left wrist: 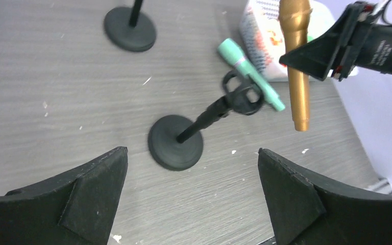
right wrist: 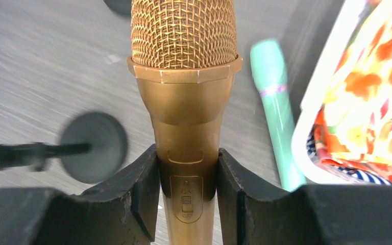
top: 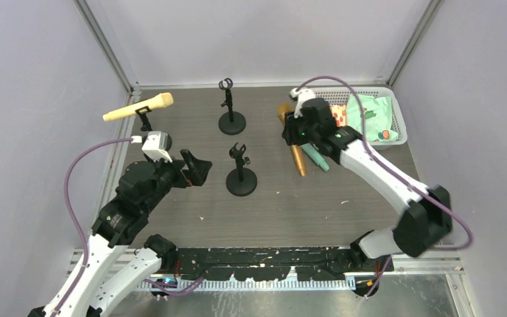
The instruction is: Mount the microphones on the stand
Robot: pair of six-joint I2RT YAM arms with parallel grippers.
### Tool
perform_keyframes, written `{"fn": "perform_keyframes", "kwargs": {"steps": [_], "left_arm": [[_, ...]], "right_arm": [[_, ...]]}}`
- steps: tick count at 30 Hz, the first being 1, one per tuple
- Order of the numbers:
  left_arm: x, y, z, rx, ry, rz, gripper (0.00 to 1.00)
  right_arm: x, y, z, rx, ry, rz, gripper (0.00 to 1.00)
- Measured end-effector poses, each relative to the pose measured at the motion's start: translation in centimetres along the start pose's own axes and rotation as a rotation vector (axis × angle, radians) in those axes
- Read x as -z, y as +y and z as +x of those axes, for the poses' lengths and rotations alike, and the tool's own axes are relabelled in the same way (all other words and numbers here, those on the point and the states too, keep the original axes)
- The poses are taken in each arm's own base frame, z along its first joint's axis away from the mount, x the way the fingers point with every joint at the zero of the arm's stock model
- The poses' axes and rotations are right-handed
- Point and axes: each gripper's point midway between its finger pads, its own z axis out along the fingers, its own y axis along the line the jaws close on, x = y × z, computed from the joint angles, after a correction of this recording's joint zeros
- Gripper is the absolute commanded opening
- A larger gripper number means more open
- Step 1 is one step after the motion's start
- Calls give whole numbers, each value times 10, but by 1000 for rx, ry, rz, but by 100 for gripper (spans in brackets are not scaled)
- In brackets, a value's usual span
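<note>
My right gripper (right wrist: 186, 189) is shut on the golden-brown microphone (right wrist: 184, 102), its fingers clamped on the body just below the mesh head. From above, that microphone (top: 296, 157) runs out from under the right gripper (top: 295, 135) at the table's back right. The mint-green microphone (top: 317, 157) lies on the table right beside it. The cream-yellow microphone (top: 138, 107) sits tilted in the clip of the far-left stand (top: 145, 121). Two stands have bare clips, one at the back (top: 231, 119) and one in the middle (top: 241, 178). My left gripper (left wrist: 191, 194) is open with nothing between its fingers, just left of the middle stand (left wrist: 176, 143).
A white basket (top: 399, 119) with colourful packets stands at the back right, close behind the right arm. Grey walls close the table in on the left, back and right. Small white specks dot the wooden tabletop (top: 290, 205).
</note>
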Motion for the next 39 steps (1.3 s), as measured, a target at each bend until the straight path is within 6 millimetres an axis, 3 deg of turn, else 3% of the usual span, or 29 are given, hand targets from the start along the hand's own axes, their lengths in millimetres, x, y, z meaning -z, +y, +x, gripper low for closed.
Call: {"fn": "perform_keyframes", "kwargs": {"steps": [4, 9, 13, 16, 19, 23, 32, 39], "left_arm": [[11, -28, -20, -68, -15, 127, 98], [6, -63, -31, -107, 19, 256, 98], [3, -101, -14, -180, 86, 366, 98], [6, -141, 9, -272, 125, 466, 99], [5, -170, 28, -347, 130, 525, 100], [-8, -192, 32, -387, 108, 537, 100], [-29, -247, 4, -382, 7, 587, 99], [-54, -257, 26, -405, 40, 567, 88]], "right_arm": [[73, 9, -54, -121, -292, -61, 1], [131, 14, -71, -288, -515, -145, 1], [161, 15, -73, -398, -624, -200, 1], [183, 16, -76, -480, -690, -250, 1], [204, 20, -80, -566, -753, -322, 1], [219, 29, -82, -661, -776, -424, 1], [232, 43, -80, -731, -749, -540, 1], [246, 48, -79, -748, -752, -593, 1]]}}
